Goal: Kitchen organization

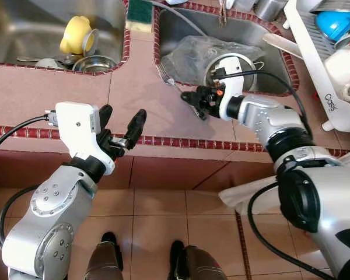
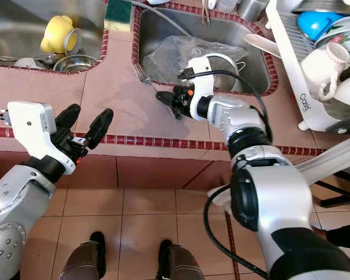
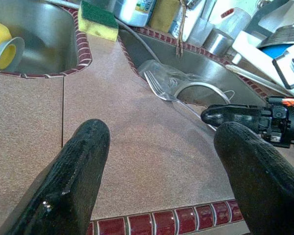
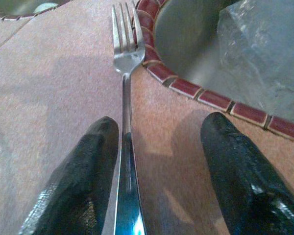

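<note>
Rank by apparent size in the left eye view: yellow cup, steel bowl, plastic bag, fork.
1. Plastic bag, clearly largest.
2. Yellow cup and steel bowl look about alike; not ranking them.
3. Fork, smallest; only its head end shows ahead of the right pincer.

The white dish rack at the right of the sink carries one readable word on its front edge, "Oasis", in dark letters. A bottle label in the left wrist view is too blurred to read.

I am seeing open counter between the sinks; the fork is lying by the tiled rim, crowding it.
</note>
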`<state>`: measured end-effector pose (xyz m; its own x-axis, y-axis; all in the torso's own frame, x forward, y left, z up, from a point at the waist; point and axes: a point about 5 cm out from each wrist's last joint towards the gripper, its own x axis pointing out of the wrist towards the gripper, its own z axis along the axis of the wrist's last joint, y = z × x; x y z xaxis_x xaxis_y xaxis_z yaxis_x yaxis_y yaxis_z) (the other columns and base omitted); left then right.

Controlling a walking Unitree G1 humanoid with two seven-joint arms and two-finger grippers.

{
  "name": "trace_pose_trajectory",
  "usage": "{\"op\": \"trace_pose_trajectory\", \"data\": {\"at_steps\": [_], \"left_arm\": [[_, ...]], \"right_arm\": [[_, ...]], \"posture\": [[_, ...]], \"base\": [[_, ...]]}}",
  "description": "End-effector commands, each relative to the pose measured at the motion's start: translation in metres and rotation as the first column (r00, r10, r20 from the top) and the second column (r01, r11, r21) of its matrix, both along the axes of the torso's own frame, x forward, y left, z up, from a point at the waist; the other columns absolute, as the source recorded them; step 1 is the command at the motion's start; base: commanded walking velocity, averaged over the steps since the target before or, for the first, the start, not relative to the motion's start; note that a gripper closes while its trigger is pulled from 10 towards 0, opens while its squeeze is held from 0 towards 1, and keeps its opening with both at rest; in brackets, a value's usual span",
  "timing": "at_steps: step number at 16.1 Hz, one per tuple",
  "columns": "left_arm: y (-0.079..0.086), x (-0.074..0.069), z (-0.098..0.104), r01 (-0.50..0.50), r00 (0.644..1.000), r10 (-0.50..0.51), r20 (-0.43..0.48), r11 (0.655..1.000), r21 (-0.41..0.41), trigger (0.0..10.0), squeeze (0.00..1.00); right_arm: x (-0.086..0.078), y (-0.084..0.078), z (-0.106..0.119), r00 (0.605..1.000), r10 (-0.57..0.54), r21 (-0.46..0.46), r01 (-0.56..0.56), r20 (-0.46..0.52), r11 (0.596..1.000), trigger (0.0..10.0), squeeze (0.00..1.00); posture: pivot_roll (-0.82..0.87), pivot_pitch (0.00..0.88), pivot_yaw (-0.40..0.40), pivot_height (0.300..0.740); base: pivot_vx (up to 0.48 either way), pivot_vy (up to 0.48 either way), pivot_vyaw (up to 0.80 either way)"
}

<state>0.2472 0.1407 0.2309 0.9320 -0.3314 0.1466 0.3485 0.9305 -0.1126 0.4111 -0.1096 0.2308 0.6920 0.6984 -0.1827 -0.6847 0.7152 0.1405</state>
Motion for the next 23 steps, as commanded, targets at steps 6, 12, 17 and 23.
{"op": "trace_pose_trajectory", "data": {"at_steps": [6,12,17,23], "left_arm": [[-0.005,-0.004,-0.001,0.021,1.000,-0.021,-0.004,1.000,-0.013,10.0,0.00],[-0.005,-0.003,-0.001,0.022,1.000,-0.023,-0.007,1.000,-0.015,10.0,0.00],[-0.005,-0.002,-0.001,0.026,1.000,-0.026,-0.006,1.000,-0.016,10.0,0.00],[-0.006,-0.002,-0.001,0.029,1.000,-0.030,-0.005,0.999,-0.018,10.0,0.00]], "right_arm": [[-0.005,-0.012,-0.015,0.994,0.054,-0.074,-0.061,-0.091,0.995,0.0,0.00],[-0.006,-0.019,-0.014,0.992,0.077,-0.118,-0.088,-0.098,0.989,0.0,0.00],[-0.007,-0.020,-0.012,0.991,0.087,-0.118,-0.099,-0.099,0.988,0.0,0.00],[-0.007,-0.021,-0.012,0.990,0.093,-0.114,-0.105,-0.102,0.988,0.0,0.00]], "posture": [[0.05,0.348,-0.234,0.740],[0.04,0.348,-0.234,0.740],[0.04,0.344,-0.232,0.740],[0.04,0.340,-0.232,0.740]], "base": [[0.000,0.000,0.00],[0.000,0.000,0.00],[0.000,0.000,0.00],[0.000,0.000,0.00]]}}
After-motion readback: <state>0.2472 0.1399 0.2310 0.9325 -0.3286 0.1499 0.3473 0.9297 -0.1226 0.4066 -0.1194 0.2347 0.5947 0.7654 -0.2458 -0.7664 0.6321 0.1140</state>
